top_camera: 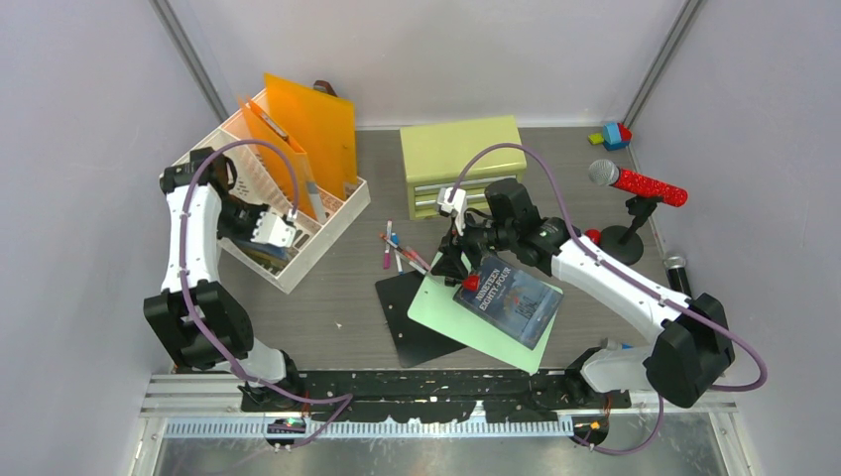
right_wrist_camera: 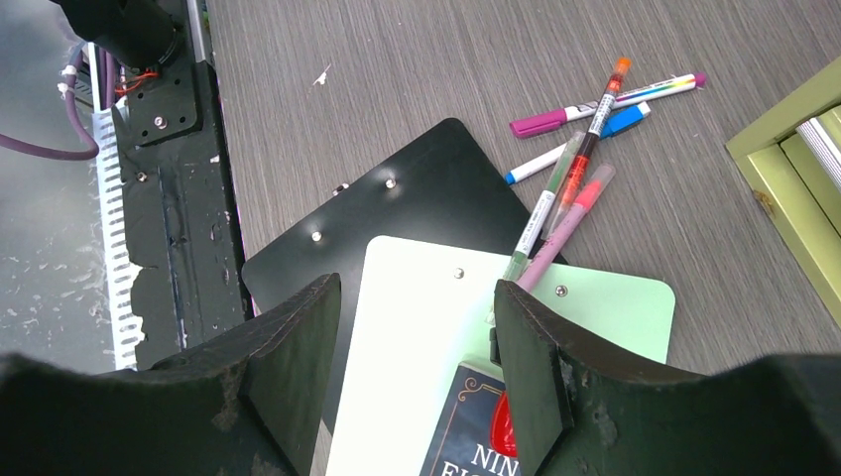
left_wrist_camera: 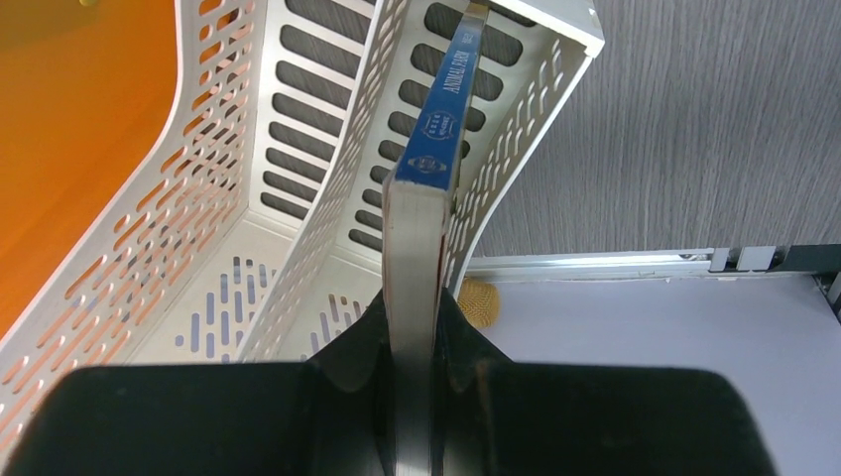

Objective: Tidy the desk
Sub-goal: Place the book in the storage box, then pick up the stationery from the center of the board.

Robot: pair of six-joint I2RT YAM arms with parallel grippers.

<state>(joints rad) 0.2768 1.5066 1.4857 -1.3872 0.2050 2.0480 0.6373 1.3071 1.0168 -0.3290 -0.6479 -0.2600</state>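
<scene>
The left claw [left_wrist_camera: 412, 332] is clamped narrow on the lower edge of a thin book [left_wrist_camera: 433, 139] with a blue spine, the fingers pressed flat against both covers. The book stands on edge and its far end reaches into the outermost slot of a white perforated file rack [left_wrist_camera: 298, 129], between a divider and the outer wall. In the slots further along the same rack stand orange folders [top_camera: 317, 119]. The rack sits at the back left of the tabletop [top_camera: 327, 307], turned at an angle. The right claw [right_wrist_camera: 417, 327] stands wide with nothing between its fingers, hanging well above a pale green clipboard [right_wrist_camera: 417, 288] and the top edge of a dark book [top_camera: 508, 300] that lies on it. The green clipboard partly covers a black clipboard [right_wrist_camera: 417, 188], and both lie flat near the middle of the tabletop, close to the black perforated rail [top_camera: 436, 387] along the near edge. Just beyond the clipboards a loose heap of pens [right_wrist_camera: 580, 149] lies crossed over one another, some tips resting on the green board. Behind the pens stands a yellow-green drawer cabinet [top_camera: 461, 149]. To the right a red microphone [top_camera: 640, 183] sits on a small stand, a black microphone [top_camera: 677, 273] lies near the edge, and coloured toy blocks [top_camera: 615, 134] rest in the far right corner.
</scene>
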